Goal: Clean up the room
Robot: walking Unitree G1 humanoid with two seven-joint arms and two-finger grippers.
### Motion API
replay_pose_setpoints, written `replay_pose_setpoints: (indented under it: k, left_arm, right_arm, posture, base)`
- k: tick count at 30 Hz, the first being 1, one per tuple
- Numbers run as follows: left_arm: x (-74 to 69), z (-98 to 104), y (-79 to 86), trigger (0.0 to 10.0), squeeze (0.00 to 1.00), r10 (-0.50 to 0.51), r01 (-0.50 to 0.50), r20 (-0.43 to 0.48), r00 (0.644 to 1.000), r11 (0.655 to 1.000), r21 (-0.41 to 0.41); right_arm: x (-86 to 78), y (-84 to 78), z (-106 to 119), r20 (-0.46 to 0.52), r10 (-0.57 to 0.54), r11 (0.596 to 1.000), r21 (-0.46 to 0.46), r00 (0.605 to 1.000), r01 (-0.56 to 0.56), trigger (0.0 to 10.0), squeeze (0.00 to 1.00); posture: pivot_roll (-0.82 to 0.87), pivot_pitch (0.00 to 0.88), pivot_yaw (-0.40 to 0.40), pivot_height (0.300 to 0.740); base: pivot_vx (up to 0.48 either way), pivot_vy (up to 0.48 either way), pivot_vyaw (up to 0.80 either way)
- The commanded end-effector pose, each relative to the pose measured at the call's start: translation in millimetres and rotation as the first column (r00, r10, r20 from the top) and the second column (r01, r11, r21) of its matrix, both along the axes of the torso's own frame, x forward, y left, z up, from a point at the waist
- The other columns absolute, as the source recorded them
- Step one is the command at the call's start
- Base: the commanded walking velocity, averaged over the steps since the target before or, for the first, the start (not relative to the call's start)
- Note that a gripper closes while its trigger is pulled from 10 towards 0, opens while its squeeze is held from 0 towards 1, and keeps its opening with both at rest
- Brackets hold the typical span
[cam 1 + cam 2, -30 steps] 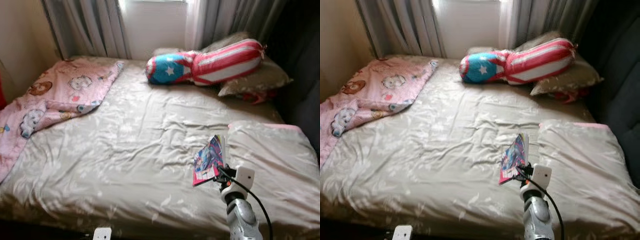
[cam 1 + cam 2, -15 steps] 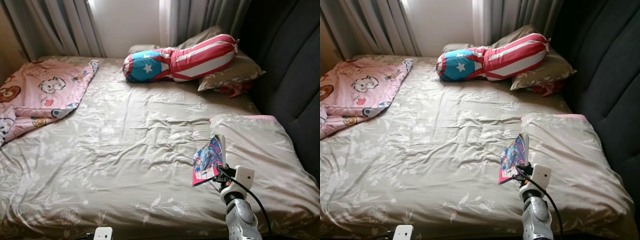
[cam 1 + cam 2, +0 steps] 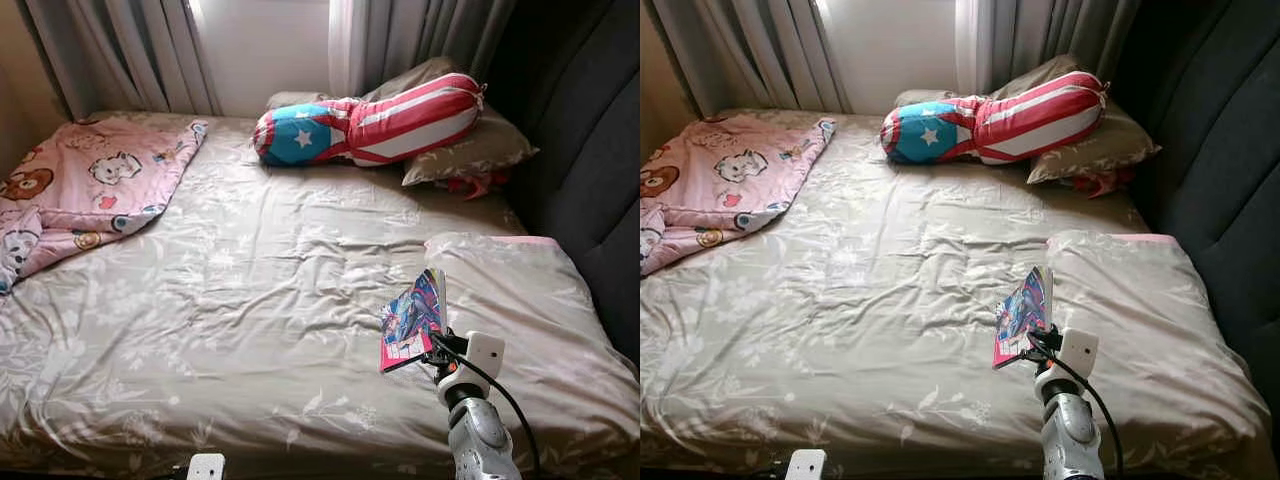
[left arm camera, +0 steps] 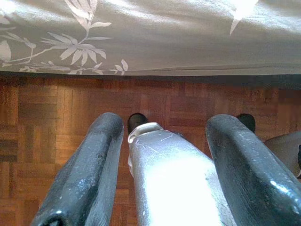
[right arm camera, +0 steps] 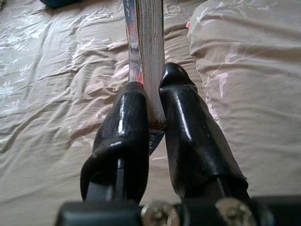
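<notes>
Broadly, the bed [image 3: 250, 300] spreads across the head views, its floral cover rumpled, a pink blanket [image 3: 90, 190] bunched at its far left and a striped bolster [image 3: 380, 120] against the pillows [image 3: 480, 150]. Over the bed's near right part, the right gripper [image 5: 150, 120] is clenched on a book [image 3: 413, 320], held upright by its lower edge, probably so it carries clear of the covers. Its wrist view adds the page block pinched between both fingers [image 5: 124, 127]. Hanging idle, the left gripper [image 4: 162, 150] sits spread above wooden floor [image 4: 56, 122].
</notes>
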State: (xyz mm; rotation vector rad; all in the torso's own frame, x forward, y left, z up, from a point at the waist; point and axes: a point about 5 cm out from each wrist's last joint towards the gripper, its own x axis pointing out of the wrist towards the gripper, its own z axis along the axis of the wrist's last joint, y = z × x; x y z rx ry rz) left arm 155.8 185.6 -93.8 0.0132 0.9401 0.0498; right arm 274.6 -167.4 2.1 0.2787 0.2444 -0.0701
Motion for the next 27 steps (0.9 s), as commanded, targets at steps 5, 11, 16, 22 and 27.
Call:
replay_pose_setpoints:
  k: [5, 11, 16, 22, 27]
  left_arm:
    - [-10.2, -4.3, 1.4, 10.0, 0.0, 0.01, -0.01, -0.041, 0.999, 1.0, -0.006]
    - [-9.9, -4.2, 1.3, 10.0, 0.0, 0.001, -0.001, -0.04, 0.999, 1.0, -0.001]
    - [-10.0, -4.2, 1.1, 10.0, 0.0, -0.001, 0.001, -0.04, 0.999, 1.0, 0.002]
    - [-9.7, -4.0, 0.6, 10.0, 0.0, -0.003, 0.003, -0.035, 0.999, 1.0, 0.0]
    - [-9.6, -4.0, 0.6, 10.0, 0.0, -0.005, 0.005, -0.034, 0.999, 1.0, -0.001]
  right_arm:
    - [4.5, 1.3, 7.5, 0.051, 0.005, 1.0, -0.006, 0.999, -0.004, 10.0, 0.0]
    - [4.3, 1.3, 7.4, 0.051, 0.006, 1.0, -0.006, 0.999, -0.006, 10.0, 0.0]
    - [4.4, 1.9, 7.9, 0.054, 0.008, 1.0, -0.006, 0.999, -0.008, 10.0, 0.0]
    - [4.3, 1.6, 8.2, 0.056, 0.006, 1.0, -0.005, 0.998, -0.006, 10.0, 0.0]
    - [4.2, 1.7, 8.0, 0.055, 0.006, 1.0, -0.003, 0.998, -0.006, 10.0, 0.0]
  posture:
    - [-0.01, 0.0, -0.052, 0.74]
    - [-0.01, 0.0, -0.054, 0.74]
    - [-0.01, 0.0, -0.056, 0.74]
    - [-0.01, 0.0, -0.056, 0.74]
    - [-0.01, 0.0, -0.056, 0.74]
  base:
    - [0.0, 0.48, 0.0]
    - [0.0, 0.385, 0.0]
    - [0.0, 0.0, 0.0]
    - [0.0, 0.0, 0.0]
    - [0.0, 0.0, 0.0]
